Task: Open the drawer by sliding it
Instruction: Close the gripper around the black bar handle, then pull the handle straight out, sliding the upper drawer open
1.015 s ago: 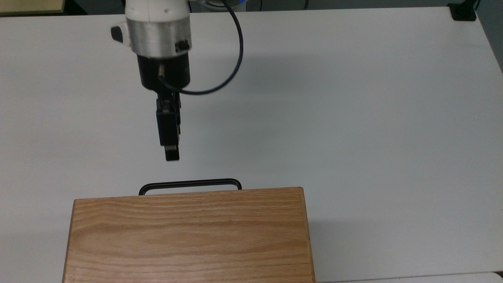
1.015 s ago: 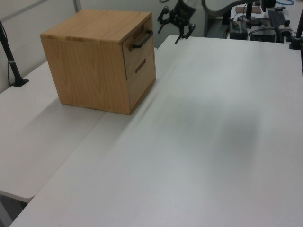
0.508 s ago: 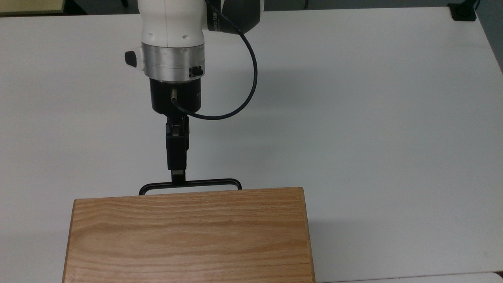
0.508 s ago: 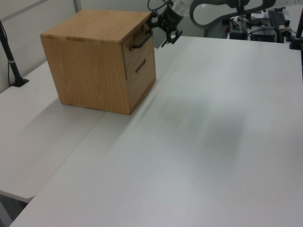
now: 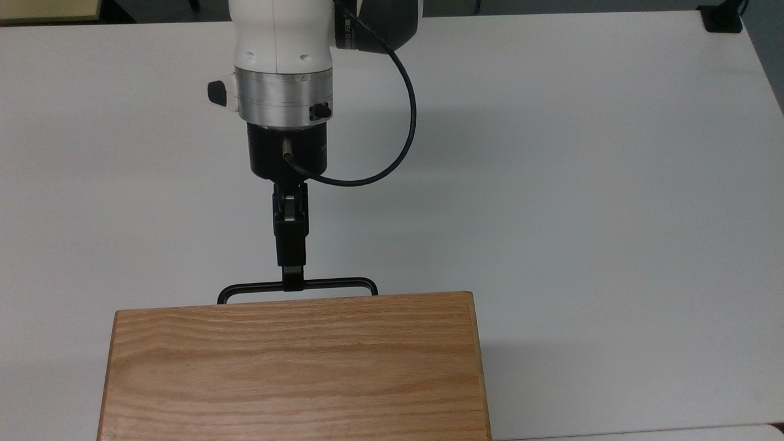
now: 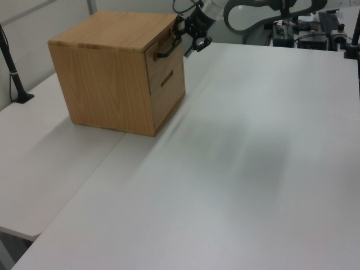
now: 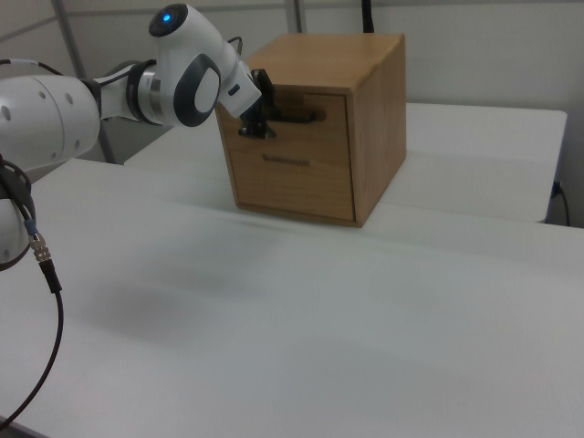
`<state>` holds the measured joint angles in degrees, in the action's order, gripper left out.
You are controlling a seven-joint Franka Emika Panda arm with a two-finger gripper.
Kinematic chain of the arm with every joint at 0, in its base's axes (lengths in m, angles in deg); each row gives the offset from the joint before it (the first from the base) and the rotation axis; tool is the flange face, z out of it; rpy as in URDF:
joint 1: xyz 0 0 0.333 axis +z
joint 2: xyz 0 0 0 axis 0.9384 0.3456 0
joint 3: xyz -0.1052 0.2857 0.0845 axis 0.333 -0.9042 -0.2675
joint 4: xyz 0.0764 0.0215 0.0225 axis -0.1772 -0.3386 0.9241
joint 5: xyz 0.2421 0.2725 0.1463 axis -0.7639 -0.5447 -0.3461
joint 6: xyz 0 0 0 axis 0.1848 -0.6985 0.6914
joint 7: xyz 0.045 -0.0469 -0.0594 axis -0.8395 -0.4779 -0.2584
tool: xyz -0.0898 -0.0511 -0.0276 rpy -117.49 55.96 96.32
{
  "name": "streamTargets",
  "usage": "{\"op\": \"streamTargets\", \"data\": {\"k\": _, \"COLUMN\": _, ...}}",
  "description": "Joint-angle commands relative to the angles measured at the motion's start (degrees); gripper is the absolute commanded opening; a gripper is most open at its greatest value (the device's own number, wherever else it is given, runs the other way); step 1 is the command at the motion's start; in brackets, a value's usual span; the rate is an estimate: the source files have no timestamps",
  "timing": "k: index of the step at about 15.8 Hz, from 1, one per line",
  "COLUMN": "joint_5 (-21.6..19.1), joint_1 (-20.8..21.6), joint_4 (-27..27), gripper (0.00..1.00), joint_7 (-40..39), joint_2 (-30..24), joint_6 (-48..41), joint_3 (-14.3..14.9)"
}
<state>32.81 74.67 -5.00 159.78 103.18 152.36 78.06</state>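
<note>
White bench [image 5: 582,184] carries the whole scene, with grey partitions and a second pale table behind it in the right view. Compared with half a second ago, the jaws [image 5: 293,280] have shifted a little toward the top view's right along the handle [image 5: 331,283], and the wrist has come slightly nearer the cabinet [image 5: 294,367]; a second ago they hung well clear of the bar. Now their tip overlaps the black bar, left of its middle in the top view. Whether they are closed on the bar or merely straddle it, I cannot tell.

The drawer [image 7: 306,114] is the upper front panel of the cabinet, flush with the cabinet face and not slid out. Its front faces the far edge of the bench in the top view, toward the arm [image 5: 285,55]. The handle's long axis runs left to right in the top view, parallel to that front. Below it, in the right view, sits a second panel with a dark slot [image 7: 285,159].

The cabinet stands near the bench's near edge in the top view, left of centre. A black cable [image 5: 398,153] loops from the wrist to the top view's right.
</note>
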Motion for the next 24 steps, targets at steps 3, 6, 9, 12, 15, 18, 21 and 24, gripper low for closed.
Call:
{"op": "streamTargets", "data": {"k": 3, "joint_5": 0.8, "joint_1": 1.3, "joint_4": 2.7, "gripper": 0.05, "joint_7": 1.4, "joint_2": 2.5, "joint_6": 0.0, "joint_3": 1.4}}
{"op": "streamTargets", "data": {"k": 6, "joint_5": 0.8, "joint_1": 1.3, "joint_4": 2.8, "gripper": 0.05, "joint_7": 1.5, "joint_2": 2.5, "joint_6": 1.1, "joint_3": 1.4}}
{"op": "streamTargets", "data": {"k": 9, "joint_5": 1.4, "joint_1": 1.3, "joint_4": 2.1, "gripper": 0.00, "joint_7": 1.1, "joint_2": 2.4, "joint_6": 1.7, "joint_3": 1.3}}
{"op": "streamTargets", "data": {"k": 12, "joint_5": 2.5, "joint_1": 1.4, "joint_4": 1.1, "gripper": 0.07, "joint_7": 1.1, "joint_2": 2.2, "joint_6": 1.6, "joint_3": 1.0}}
{"op": "streamTargets", "data": {"k": 15, "joint_5": 2.9, "joint_1": 1.2, "joint_4": 1.2, "gripper": 0.68, "joint_7": 1.1, "joint_2": 2.3, "joint_6": 2.0, "joint_3": 1.2}}
{"op": "streamTargets", "data": {"k": 18, "joint_5": 4.0, "joint_1": 1.0, "joint_4": 1.7, "gripper": 0.84, "joint_7": 1.4, "joint_2": 2.4, "joint_6": 3.7, "joint_3": 1.3}}
{"op": "streamTargets", "data": {"k": 21, "joint_5": 4.2, "joint_1": 1.1, "joint_4": 1.7, "gripper": 0.77, "joint_7": 1.5, "joint_2": 2.7, "joint_6": 5.2, "joint_3": 1.3}}
{"op": "streamTargets", "data": {"k": 24, "joint_5": 5.0, "joint_1": 1.2, "joint_4": 1.6, "gripper": 0.22, "joint_7": 1.5, "joint_2": 3.5, "joint_6": 5.2, "joint_3": 1.3}}
